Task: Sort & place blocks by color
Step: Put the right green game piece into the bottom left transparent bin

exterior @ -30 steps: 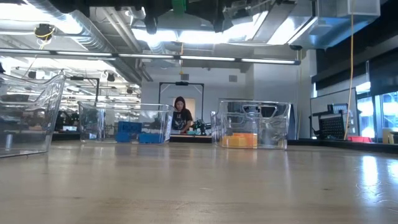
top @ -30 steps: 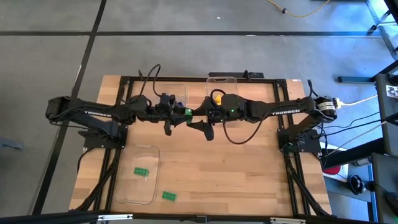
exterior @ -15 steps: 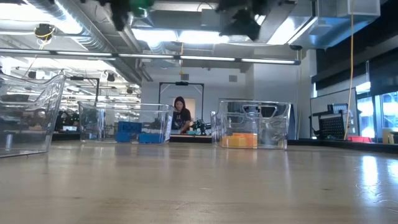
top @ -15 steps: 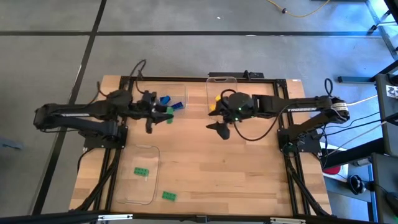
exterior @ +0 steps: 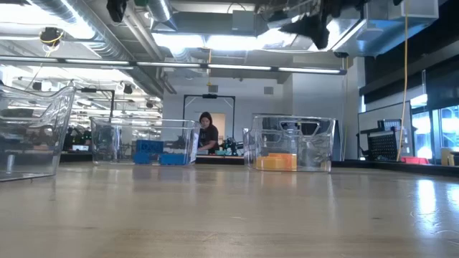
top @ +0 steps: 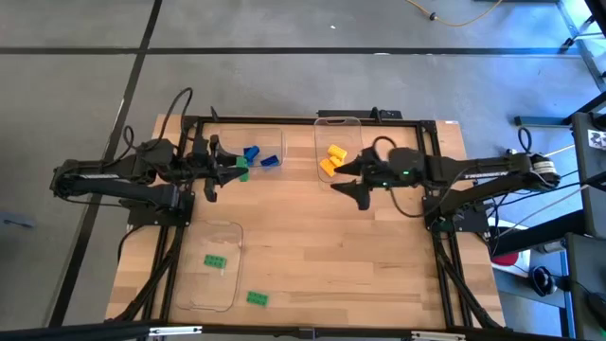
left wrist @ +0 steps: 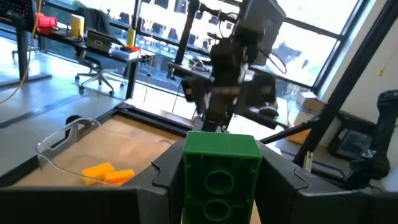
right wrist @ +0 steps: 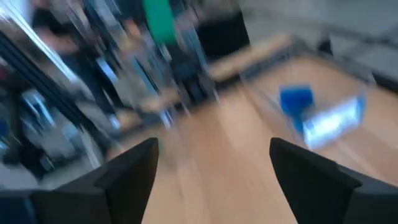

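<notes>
My left gripper hovers over the far left of the table, beside the blue tray, shut on a green block. That green block fills the left wrist view between my fingers. My right gripper hangs open just near of the yellow tray, touching nothing. Two blue blocks lie in the far-left clear tray and yellow blocks in the far-middle tray. One green block lies in the near-left tray. Another green block lies flat on the bare table beside it. My left gripper pinches the green block by its two opposite side faces, one finger on each side. The fingers come in level, pointing toward the table's right. The block is lifted clear of the table, its hollow underside facing the wrist camera.
Three clear trays stand on the table: the blue one, the yellow one and the near-left one. In the low view two trays stand at the far edge, the third stands nearer at the left, and both arms sit high above the tabletop. A person stands in the room beyond.
The two grippers met over the table's middle a second ago and have drawn apart. My left gripper carried the green block toward the table's left, to the blue tray's side. My right gripper swung toward the right, near the yellow tray.
</notes>
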Robot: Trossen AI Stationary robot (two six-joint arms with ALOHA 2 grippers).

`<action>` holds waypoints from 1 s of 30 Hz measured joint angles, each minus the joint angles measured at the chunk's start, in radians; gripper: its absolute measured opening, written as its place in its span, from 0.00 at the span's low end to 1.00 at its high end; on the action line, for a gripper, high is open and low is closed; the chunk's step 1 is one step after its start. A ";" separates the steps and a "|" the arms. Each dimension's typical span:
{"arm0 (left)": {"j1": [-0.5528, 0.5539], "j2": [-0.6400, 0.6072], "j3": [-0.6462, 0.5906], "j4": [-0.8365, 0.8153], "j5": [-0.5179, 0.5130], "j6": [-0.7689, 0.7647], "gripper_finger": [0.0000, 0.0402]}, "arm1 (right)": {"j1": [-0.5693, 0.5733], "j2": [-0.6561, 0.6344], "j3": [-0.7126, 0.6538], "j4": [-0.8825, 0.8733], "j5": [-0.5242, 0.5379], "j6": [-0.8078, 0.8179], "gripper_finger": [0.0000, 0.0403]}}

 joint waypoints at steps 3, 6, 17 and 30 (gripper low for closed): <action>0.003 0.011 0.000 0.002 -0.006 0.005 0.32 | 0.001 -0.057 -0.087 0.211 0.002 0.004 0.77; 0.004 0.022 0.000 -0.001 -0.018 0.005 0.32 | 0.001 -0.083 -0.136 0.357 0.038 -0.015 0.77; 0.004 0.027 0.000 0.003 -0.023 0.001 0.32 | 0.001 -0.085 -0.153 0.426 0.078 -0.131 0.77; -0.114 0.084 0.026 -0.147 0.049 -0.131 0.32 | 0.001 -0.085 -0.153 0.412 0.077 -0.076 0.77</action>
